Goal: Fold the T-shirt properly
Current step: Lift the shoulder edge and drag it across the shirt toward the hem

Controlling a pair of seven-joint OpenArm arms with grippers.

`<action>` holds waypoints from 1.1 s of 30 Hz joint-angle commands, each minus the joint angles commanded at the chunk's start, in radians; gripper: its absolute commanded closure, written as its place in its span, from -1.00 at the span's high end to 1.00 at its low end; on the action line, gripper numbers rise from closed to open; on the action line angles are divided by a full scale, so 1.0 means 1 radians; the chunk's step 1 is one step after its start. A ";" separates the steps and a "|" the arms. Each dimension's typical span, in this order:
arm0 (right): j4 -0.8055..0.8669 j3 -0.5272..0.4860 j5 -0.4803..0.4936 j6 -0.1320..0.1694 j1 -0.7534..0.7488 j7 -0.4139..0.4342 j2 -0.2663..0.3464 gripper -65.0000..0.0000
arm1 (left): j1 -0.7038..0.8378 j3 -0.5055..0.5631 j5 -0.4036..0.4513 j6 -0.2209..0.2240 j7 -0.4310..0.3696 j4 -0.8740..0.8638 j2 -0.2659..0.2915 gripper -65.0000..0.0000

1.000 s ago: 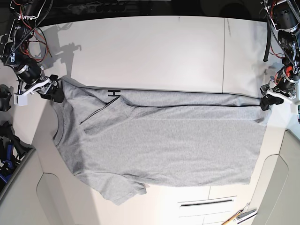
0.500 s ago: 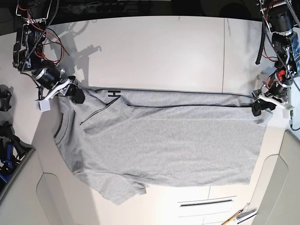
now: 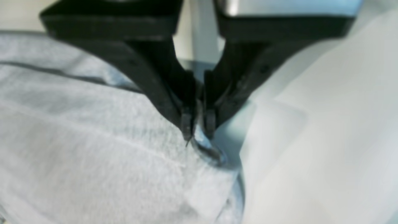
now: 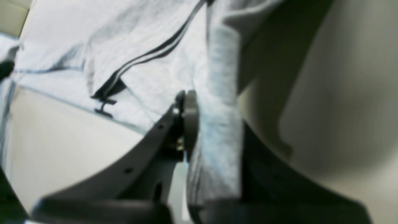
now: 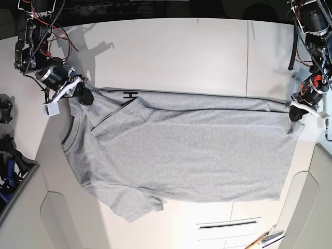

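Lettering (image 5: 130, 95) on T-shirt (image 5: 192, 155) visible near its upper edge

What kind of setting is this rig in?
Probably a robotics lab or test bench: two robot arms over a white table, a T-shirt laid out as the workpiece, and pens at the edge.

Your robot has two arms, both finished in black and white. On the right arm (image 5: 44, 70), red and black cables loop outside the black housings above the hand (image 5: 83, 96). On the left arm (image 5: 309, 57), you see a thin dark cable looping beside the black housings, and white parts just above the hand (image 5: 294, 111). Its black fingers (image 3: 161, 84) taper to narrow, ridged tips; a silvery block sits behind one finger.
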 joint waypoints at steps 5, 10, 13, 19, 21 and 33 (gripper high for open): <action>0.160 0.007 0.007 0.000 -0.111 -0.046 0.005 -1.00 | 0.188 -0.006 -0.046 0.000 0.015 0.200 -0.001 -1.00; 0.284 0.018 0.013 0.000 -0.244 -0.055 0.043 -1.00 | 0.365 -0.044 -0.096 0.000 0.016 0.365 0.000 -1.00; 0.303 0.024 0.020 0.000 -0.302 -0.056 0.105 -1.00 | 0.455 -0.070 -0.119 0.000 0.016 0.428 -0.001 -1.00; 0.303 0.091 0.079 -0.001 -0.366 -0.078 0.164 -1.00 | 0.563 -0.074 -0.188 0.000 0.021 0.467 0.029 -1.00; 0.303 0.129 0.101 0.000 -0.366 -0.101 0.164 -1.00 | 0.565 -0.075 -0.201 0.000 0.038 0.467 0.050 -1.00; 0.303 0.177 0.105 -0.014 -0.367 -0.205 0.161 -0.48 | 0.589 -0.075 -0.267 0.000 0.076 0.467 0.082 -0.70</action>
